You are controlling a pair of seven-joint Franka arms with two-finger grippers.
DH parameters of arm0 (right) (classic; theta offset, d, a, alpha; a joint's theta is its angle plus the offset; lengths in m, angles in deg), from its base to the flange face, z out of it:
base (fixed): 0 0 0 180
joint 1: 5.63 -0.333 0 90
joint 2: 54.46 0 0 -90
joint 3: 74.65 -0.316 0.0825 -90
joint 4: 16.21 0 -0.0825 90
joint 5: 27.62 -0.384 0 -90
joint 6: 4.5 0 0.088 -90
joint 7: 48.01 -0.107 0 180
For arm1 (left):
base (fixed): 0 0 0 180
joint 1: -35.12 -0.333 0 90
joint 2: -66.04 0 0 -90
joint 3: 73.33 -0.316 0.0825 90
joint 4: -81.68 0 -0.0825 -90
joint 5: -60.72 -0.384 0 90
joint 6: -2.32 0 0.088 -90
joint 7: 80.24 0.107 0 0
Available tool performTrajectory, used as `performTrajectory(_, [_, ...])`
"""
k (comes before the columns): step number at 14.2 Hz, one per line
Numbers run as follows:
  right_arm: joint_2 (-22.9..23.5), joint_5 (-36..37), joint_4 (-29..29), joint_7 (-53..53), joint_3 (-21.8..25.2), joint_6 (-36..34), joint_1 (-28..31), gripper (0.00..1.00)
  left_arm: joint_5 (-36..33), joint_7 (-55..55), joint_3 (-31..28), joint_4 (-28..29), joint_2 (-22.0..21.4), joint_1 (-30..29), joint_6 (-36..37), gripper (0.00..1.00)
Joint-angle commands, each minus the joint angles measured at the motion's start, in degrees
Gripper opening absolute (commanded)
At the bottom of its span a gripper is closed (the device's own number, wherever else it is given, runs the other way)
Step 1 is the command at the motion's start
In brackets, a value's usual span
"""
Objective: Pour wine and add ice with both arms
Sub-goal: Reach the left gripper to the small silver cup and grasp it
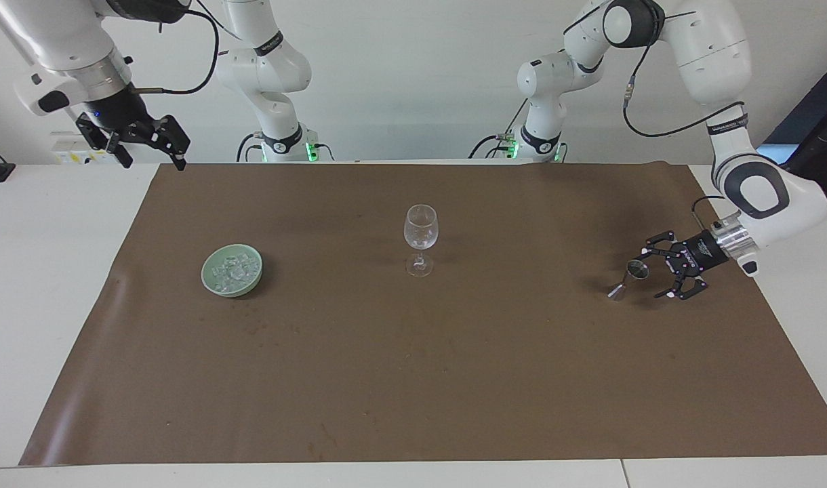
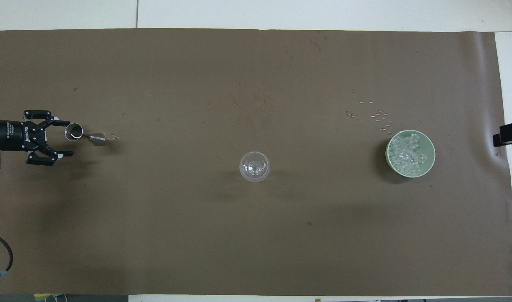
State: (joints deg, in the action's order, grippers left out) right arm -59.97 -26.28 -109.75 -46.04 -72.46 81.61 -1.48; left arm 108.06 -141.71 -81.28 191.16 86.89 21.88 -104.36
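Left gripper (image 1: 651, 271) low beside the metal jigger (image 1: 628, 277), fingers spread; ice (image 1: 232, 270) well apart from it.

At the right of the facing view the left gripper lies sideways just above the brown mat (image 1: 413, 379), one fingertip by the jigger's cup, holding nothing. The ice sits heaped in the pale green bowl (image 2: 428, 165) at the middle left of that view, with the upright wine glass (image 1: 420, 238) between bowl and jigger. The right gripper (image 1: 149, 150) waits raised at the upper left, fingers apart, empty.
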Motion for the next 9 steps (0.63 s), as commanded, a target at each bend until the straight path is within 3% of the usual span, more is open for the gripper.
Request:
performTrajectory(1, [-0.82, -0.28, -1.12, 0.32, -0.34, 0.29, 0.51, 1.0, 5.37, 1.62, 0.05, 8.36, -5.9, 0.32, -4.67, 1.0])
performTrajectory(5, [-0.82, -0.28, -1.12, 0.32, -0.34, 0.29, 0.51, 1.0, 16.08, 9.6, 0.13, 17.33, -9.68, 0.76, -11.26, 1.0])
performTrajectory(9, [-0.82, -0.28, -1.12, 0.32, -0.34, 0.29, 0.51, 1.0, 22.95, 11.2, 0.31, 19.8, -9.95, 2.25, -16.54, 1.0])
